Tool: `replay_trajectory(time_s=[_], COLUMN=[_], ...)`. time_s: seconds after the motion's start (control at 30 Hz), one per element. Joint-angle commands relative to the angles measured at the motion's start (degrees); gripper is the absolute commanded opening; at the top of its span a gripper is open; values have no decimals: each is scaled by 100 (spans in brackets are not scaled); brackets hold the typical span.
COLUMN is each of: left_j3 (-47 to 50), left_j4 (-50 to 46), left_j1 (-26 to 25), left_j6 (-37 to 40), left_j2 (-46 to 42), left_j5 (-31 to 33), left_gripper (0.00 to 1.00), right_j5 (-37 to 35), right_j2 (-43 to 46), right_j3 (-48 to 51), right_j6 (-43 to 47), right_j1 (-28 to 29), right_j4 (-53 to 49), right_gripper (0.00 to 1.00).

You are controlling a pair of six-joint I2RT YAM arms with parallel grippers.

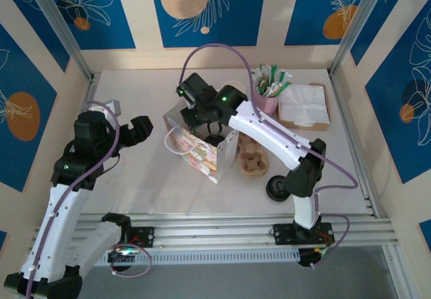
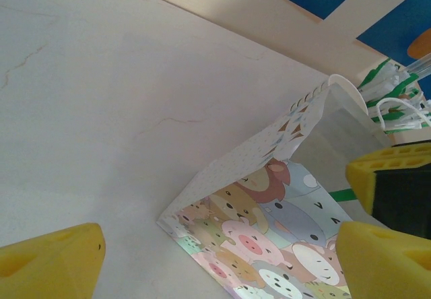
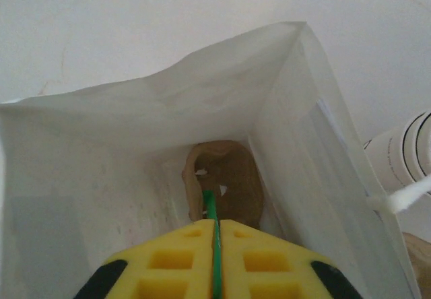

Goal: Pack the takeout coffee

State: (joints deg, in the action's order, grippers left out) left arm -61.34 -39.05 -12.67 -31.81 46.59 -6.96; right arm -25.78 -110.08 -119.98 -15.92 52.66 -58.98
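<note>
The right gripper [image 3: 215, 228] is seen inside the open bag [image 1: 202, 154], its fingers pressed together on a thin green stick [image 3: 209, 205]. The left gripper [image 1: 140, 129] is held spread wide beside the bag, grasping nothing. A black lid [image 1: 274, 188] is seen on the table [image 1: 168, 184] by the right arm's elbow, outside the bag.

Place: a robot test cell dressed up as a café counter.
Rig: 2 robot arms, left arm [image 1: 54, 205] and right arm [image 1: 269, 132], bolted to a metal rail [image 1: 215, 226].
Enclosure: metal posts [image 1: 60, 29], blue leaf-print wall panels [image 1: 236, 16].
Café props: pink cup of straws [image 1: 269, 102], napkins [image 1: 303, 102] in a wooden tray [image 1: 303, 125], cartoon-print paper bag [image 1: 202, 154] on the white table [image 1: 148, 184].
</note>
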Motion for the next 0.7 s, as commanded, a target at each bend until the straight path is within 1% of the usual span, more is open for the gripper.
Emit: replay_trajectory(time_s=[0.0,0.07,0.13,0.2,0.27,0.37,0.4,0.47,0.53,0.6,0.67], left_j3=[-59,-97,-102,-97,-113,-132,-124,-81,-70,-64,-36], left_j4=[-134,-156,-126,-95,-77,-94,-85,-49,-57,-68,-51], left_j1=[-69,-74,-75,-74,-74,-71,-82,-78,-83,-79,-80], left_j6=[127,153,148,149,147,149,152,156,158,167,176], left_j2=[49,111,154,191,240,301,307,319,340,336,342], left_j5=[-75,-95,-104,-145,-195,-252,-253,-287,-305,-298,-288], left_gripper=[89,89,88,88,88,88,88,88,88,88,88], right_j5=[-94,-103,-139,-271,-596,-1315,-1516,-1827,-1930,-1781,-1514], right_j2=[6,46,121,237,497,1097,1320,1865,2367,2838,3334], right_j3=[-363,-508,-625,-772,-779,-417,-212,349,869,1386,2036], right_j6=[116,132,170,172,179,190,171,35,-303,-809,-1177], right_j1=[13,15,4,8,-1,-138,-237,-598,-1097,-1735,-2391], right_j4=[-225,-254,-288,-366,-324,10,161,530,723,805,1094], right_gripper=[21,30,37,38,39,41,45,50,51,51,52])
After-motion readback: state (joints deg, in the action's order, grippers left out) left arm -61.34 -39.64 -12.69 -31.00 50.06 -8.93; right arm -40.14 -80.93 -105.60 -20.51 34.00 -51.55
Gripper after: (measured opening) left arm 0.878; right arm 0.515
